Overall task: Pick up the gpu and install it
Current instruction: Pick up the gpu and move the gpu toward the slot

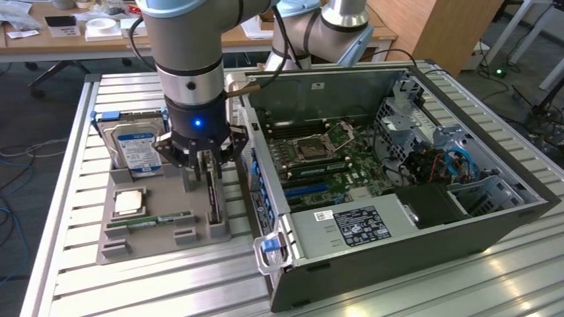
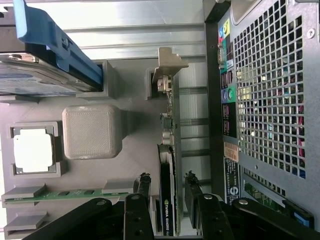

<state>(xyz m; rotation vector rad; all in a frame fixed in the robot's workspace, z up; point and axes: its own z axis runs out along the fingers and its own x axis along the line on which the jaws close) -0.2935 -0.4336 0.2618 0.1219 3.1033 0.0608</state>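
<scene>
- A slatted metal table (image 1: 62,218) in a workshop, with desks (image 1: 62,43) behind. On it a grey tray (image 1: 158,246) sits toward the exterior view's left.
- At the tray's far corner the drive (image 1: 132,148) stands on edge in a slot. The chip (image 1: 129,201) lies flat in a pocket and the memory stick (image 1: 163,219) in a groove. Each seat appears made to hold its part steady for a grasp from above.
- The gpu (image 1: 212,201) stands on its long edge in slots along the tray's right side, thin edge up so fingers can straddle it.
- The gripper (image 1: 207,173) hangs straight over the gpu. The wrist view shows fingers (image 2: 144,186) on both sides of the card with slim gaps, so they are released and grasp nothing.
- Just right, the case (image 1: 458,244) lies open with its board (image 1: 339,165) exposed. Its wall stands close beside the gpu and crowds the nearer finger.
</scene>
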